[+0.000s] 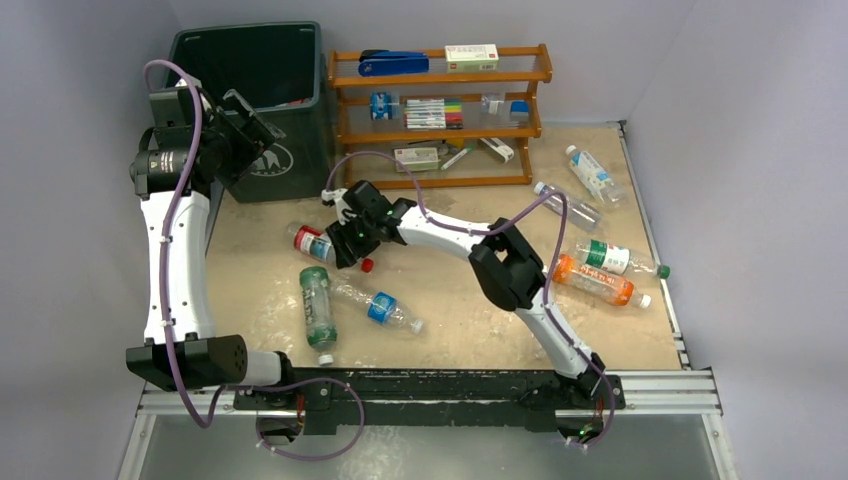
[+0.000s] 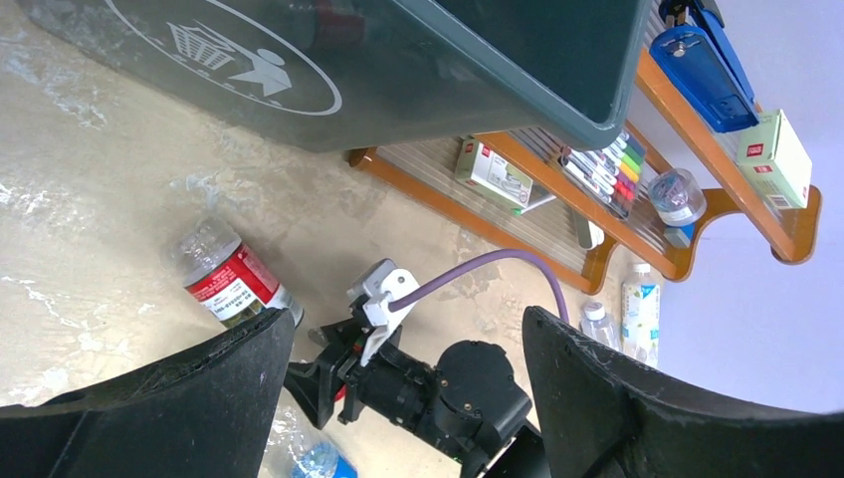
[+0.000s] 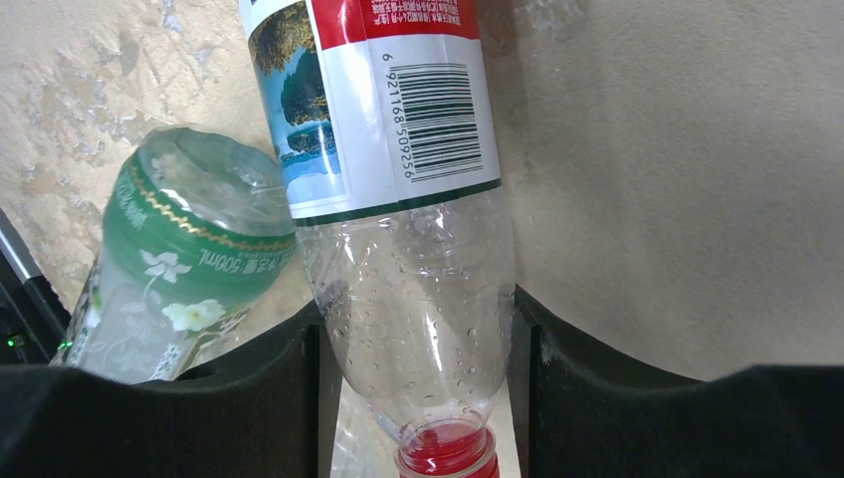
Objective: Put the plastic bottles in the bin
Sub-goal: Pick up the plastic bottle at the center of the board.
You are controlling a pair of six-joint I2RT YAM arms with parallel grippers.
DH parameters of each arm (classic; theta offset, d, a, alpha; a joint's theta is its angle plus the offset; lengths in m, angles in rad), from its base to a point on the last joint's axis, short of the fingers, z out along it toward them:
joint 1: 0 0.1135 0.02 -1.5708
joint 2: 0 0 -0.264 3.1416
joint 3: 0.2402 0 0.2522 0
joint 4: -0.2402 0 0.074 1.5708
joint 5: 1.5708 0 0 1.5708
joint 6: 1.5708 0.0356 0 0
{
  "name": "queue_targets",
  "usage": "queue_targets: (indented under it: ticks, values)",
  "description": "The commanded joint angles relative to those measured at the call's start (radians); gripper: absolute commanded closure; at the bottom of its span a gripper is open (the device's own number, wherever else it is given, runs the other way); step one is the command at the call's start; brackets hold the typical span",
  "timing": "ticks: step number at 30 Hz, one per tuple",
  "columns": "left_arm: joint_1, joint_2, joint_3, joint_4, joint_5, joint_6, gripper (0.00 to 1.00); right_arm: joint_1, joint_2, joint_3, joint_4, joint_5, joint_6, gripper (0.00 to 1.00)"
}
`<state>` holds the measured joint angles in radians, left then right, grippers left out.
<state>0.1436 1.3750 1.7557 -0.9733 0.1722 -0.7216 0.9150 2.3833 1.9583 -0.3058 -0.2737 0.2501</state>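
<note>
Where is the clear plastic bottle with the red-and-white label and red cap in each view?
Top external: the clear plastic bottle lies left of centre, in front of the dark green bin.
Left wrist: lower left, on the table.
Right wrist: centre, red cap at the bottom edge.
Shared landmark: the right gripper, seen in all three views, its fingers flanking the bottle's neck end.

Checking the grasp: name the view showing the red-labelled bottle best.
Right wrist: the red-labelled bottle fills it, neck inside the right gripper. Top external hides half under that gripper; left wrist shows only its label end.
</note>
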Motion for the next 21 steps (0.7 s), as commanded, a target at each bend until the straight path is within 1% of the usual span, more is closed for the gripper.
queue_targets:
  ticks: [1, 4, 7, 12, 15, 17, 21]
  values:
    - [0.004, -0.008, 0.026, 0.053, 0.051, -0.026, 0.15, -0.026, -0.159, -0.019, 0.011, 0.039, -0.013, 0.6]
    - [0.005, -0.007, 0.01, 0.083, 0.089, -0.073, 0.11, -0.046, -0.217, -0.036, 0.006, 0.053, -0.015, 0.61]
    - [0.004, -0.007, -0.021, 0.135, 0.148, -0.142, 0.11, -0.061, -0.286, -0.055, -0.013, 0.07, -0.026, 0.61]
    - [0.004, -0.025, -0.079, 0.283, 0.243, -0.3, 0.11, -0.086, -0.412, -0.109, -0.048, 0.108, -0.049, 0.61]
    - [0.004, -0.044, -0.139, 0.407, 0.315, -0.437, 0.11, -0.111, -0.49, -0.139, -0.084, 0.129, -0.059, 0.61]
    - [0.003, -0.075, -0.213, 0.523, 0.349, -0.549, 0.11, -0.132, -0.543, -0.165, -0.11, 0.141, -0.063, 0.61]
    - [-0.006, -0.129, -0.309, 0.714, 0.336, -0.725, 0.11, -0.189, -0.664, -0.211, -0.124, 0.114, -0.041, 0.59]
